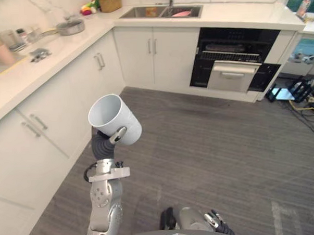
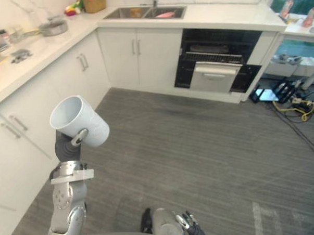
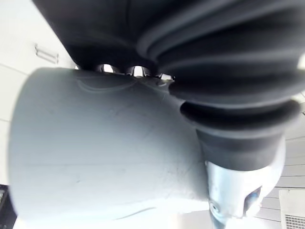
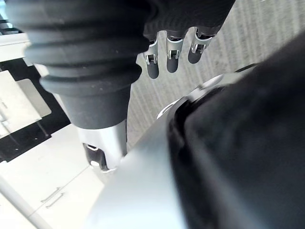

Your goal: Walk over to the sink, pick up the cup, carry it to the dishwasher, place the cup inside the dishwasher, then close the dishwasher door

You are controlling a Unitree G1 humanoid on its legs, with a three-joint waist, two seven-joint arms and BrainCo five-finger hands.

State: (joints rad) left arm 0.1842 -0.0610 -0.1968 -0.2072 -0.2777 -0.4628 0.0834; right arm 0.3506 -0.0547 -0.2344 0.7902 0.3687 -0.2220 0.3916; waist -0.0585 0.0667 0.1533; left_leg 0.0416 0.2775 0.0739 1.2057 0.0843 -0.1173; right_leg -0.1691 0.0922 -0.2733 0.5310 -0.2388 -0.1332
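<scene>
Carrying stage: pickup looks done, white cup [image 1: 115, 118] gripped in left hand [image 1: 117, 135], raised over the floor, well apart from the open dishwasher [image 1: 233, 62]. Right hand [image 4: 171, 52] idle, fingers relaxed. Remaining: place cup, close door.

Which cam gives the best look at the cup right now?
Left eye view: the whole cup shows, mouth tilted up, with the left hand curled round its wall. The right eye view shows much the same. The left wrist view gives a very close stretch of its side.
</scene>
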